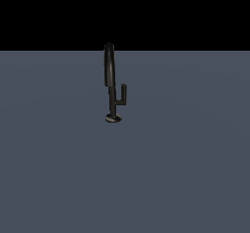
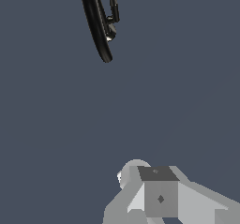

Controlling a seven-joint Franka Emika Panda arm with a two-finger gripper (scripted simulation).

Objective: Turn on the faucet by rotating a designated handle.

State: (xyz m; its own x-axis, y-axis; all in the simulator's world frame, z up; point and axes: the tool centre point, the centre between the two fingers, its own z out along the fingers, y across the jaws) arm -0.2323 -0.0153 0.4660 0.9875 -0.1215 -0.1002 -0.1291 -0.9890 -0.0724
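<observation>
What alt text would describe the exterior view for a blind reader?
A slim black faucet stands alone on a flat grey-blue surface, its small L-shaped handle branching toward the exterior view's right. No robot arm shows here.

Wrist view. The faucet (image 2: 96,24) appears as a slim, glossy black curved spout seen from above against a uniform blue-grey floor (image 2: 187,78). The handle (image 2: 113,11), a short black lever, branches from the stem just beside the spout; a small pale highlight marks the junction. The gripper (image 2: 157,197) shows as pale grey blocks with a dark square plate on its upper face. It lies well apart from the faucet, touching nothing. Whether its jaws are parted cannot be determined.
</observation>
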